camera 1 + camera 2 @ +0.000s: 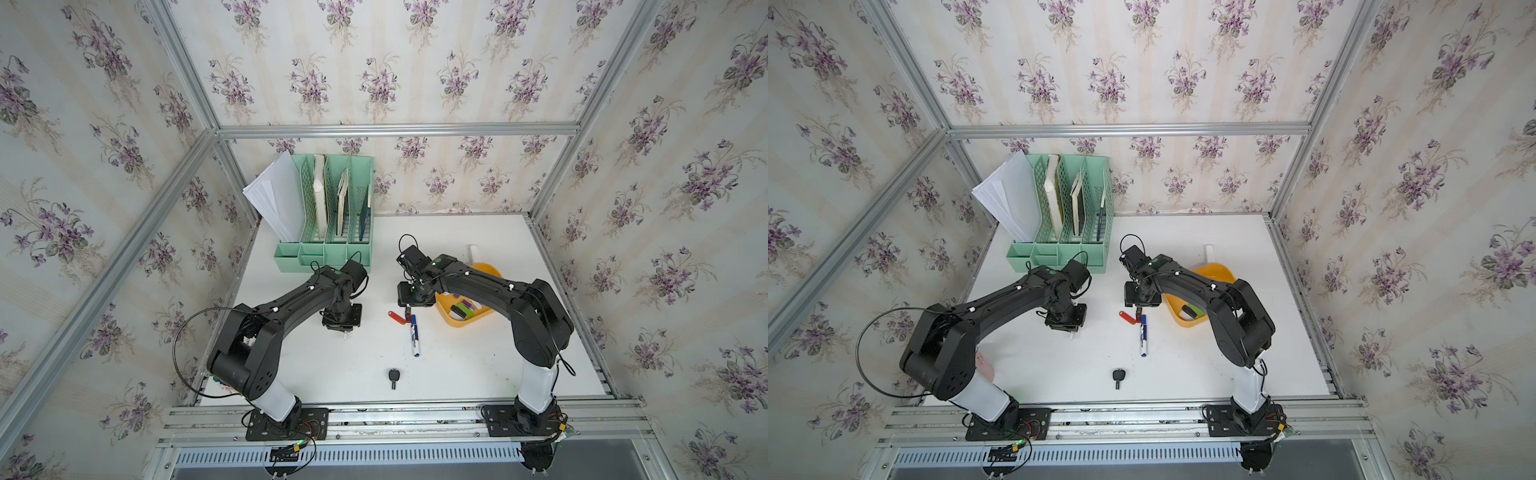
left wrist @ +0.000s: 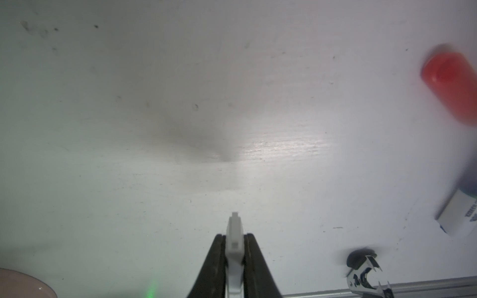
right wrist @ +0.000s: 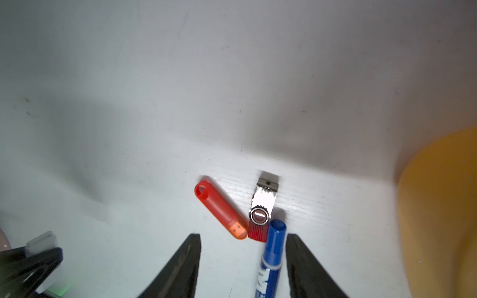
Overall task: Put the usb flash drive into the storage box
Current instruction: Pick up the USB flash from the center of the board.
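Observation:
Two usb flash drives lie on the white table, their ends touching: a translucent red-orange one [image 3: 219, 210] [image 1: 397, 316] and a red swivel one with a metal clip [image 3: 263, 206] [image 1: 408, 312]. My right gripper [image 3: 242, 236] [image 1: 409, 306] is open just above the table. Both drives lie just beyond its fingertips, and a blue marker's [image 3: 273, 247] [image 1: 414, 334] cap sits between its fingers. The yellow-orange storage box [image 1: 446, 313] [image 3: 438, 206] is close on its right and holds several drives [image 1: 463, 309]. My left gripper [image 2: 235, 236] [image 1: 343, 330] is shut on a small white plastic piece [image 2: 234, 232].
A mint-green file organizer [image 1: 328, 216] with papers stands at the back left. A small black object with metal jaws [image 1: 392, 377] [image 2: 364, 273] lies near the front edge. A white tube [image 1: 473, 251] lies behind the box. A pinkish thing [image 1: 986, 365] sits at the front left.

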`<state>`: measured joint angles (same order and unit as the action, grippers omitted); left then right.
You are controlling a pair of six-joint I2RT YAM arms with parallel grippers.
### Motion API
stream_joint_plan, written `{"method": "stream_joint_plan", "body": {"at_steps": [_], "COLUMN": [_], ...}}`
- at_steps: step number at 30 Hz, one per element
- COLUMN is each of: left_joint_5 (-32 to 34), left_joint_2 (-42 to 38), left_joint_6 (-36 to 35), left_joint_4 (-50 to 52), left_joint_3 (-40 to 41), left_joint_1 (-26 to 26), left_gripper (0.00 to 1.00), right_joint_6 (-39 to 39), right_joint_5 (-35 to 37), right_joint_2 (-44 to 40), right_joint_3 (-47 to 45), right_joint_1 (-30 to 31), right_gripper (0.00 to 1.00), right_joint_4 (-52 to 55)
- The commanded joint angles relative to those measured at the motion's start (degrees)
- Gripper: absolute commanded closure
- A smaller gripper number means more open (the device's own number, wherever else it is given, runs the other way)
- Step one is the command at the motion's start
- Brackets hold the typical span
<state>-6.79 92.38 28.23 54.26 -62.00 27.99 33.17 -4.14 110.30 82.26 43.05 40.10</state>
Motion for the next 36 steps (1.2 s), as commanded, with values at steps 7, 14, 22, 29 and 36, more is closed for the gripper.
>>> {"method": "stream_joint_plan", "body": {"at_steps": [7,14,22,29,36], "left_joint_5": [-0.64,-0.66,-0.86,-0.95,-0.95], "left_joint_2": [0.25,0.43,0.79,0.96,1.05], "left_joint_6": [-1.25,-1.33,-1.39,-1.34,-1.4], "left_joint_4": [0.15,0.0,-0.45,-0.43,-0.52], "left_joint_3": [0.21,0.58,0.89,0.74,0.83], "left_joint_1": [-0.16,-0.22,-0.22,-0.29,-0.26], "left_gripper": [0.82,0.82,0.82,0.82,0.82], "right_joint_6": [-0.53,-0.95,-1.26,-1.48,-1.98], "right_joint_5": [4.31,5.02,7.26,7.37,7.43], "right_joint_2": [4.35,6.57,8.32,8.86,10.19], "right_joint_3": [1.07,2.67,3.57,3.26,4.56], "right_joint_1": [0.81,1.21,1.68,1.93,2.29], "right_gripper": [0.46,0.48,0.5,0.58,0.66], "right_joint_4": [2.0,2.71,4.98,5.05,5.64]}}
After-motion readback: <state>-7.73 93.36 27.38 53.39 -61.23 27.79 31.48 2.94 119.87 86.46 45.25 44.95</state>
